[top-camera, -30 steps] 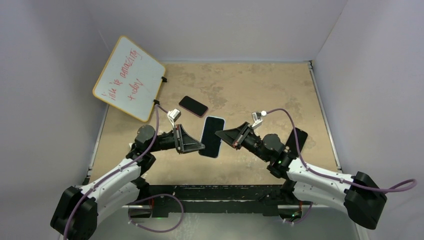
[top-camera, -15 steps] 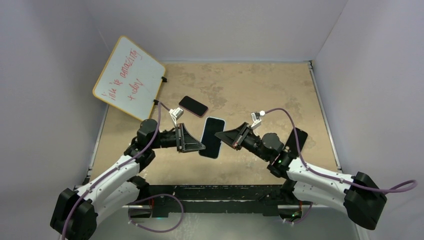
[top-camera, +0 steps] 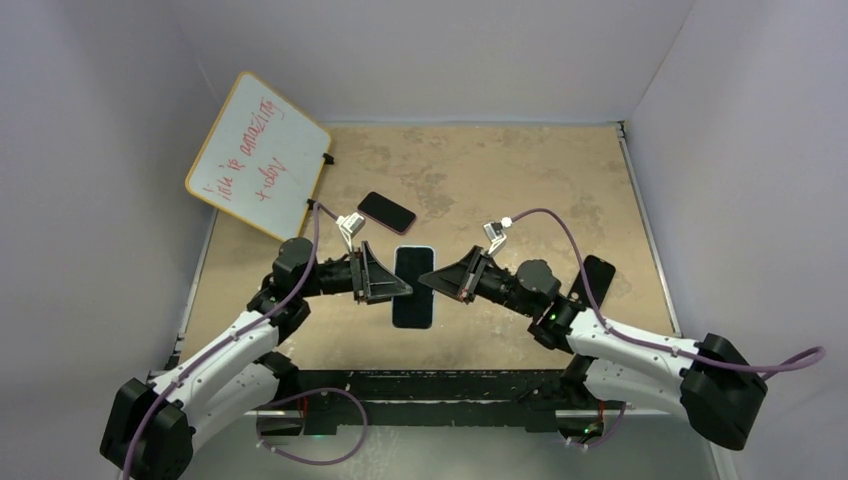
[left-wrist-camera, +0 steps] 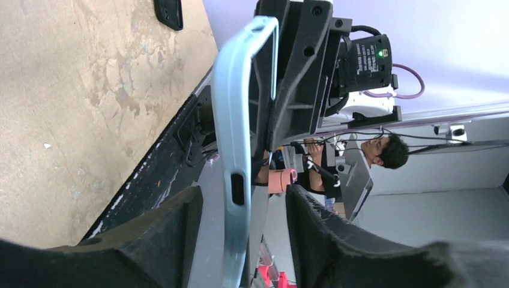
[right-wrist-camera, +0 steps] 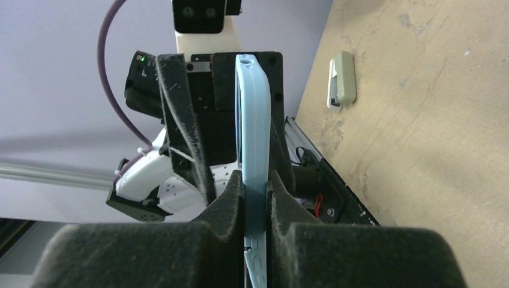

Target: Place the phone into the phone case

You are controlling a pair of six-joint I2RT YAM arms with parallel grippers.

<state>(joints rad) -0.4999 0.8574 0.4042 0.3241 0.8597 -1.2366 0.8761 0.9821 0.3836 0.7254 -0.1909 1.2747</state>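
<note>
A light blue phone case (top-camera: 413, 287) with a dark face hangs above the table's middle. My right gripper (top-camera: 434, 280) is shut on its right edge; in the right wrist view the pads (right-wrist-camera: 225, 192) pinch the case (right-wrist-camera: 251, 120) edge-on. My left gripper (top-camera: 396, 290) is open at the left edge. In the left wrist view the case (left-wrist-camera: 234, 150) stands between the spread fingers (left-wrist-camera: 156, 234), with gaps on both sides. A black phone (top-camera: 386, 212) with a reddish rim lies flat on the table behind.
A whiteboard (top-camera: 258, 156) with red writing leans at the back left. A black flat object (top-camera: 597, 276) lies by the right arm; it also shows in the left wrist view (left-wrist-camera: 169, 12). A small beige object (right-wrist-camera: 342, 78) lies on the table.
The right gripper has moved left with the case, which has turned from slanted to nearly straight. The left gripper stays at the case's left edge.
</note>
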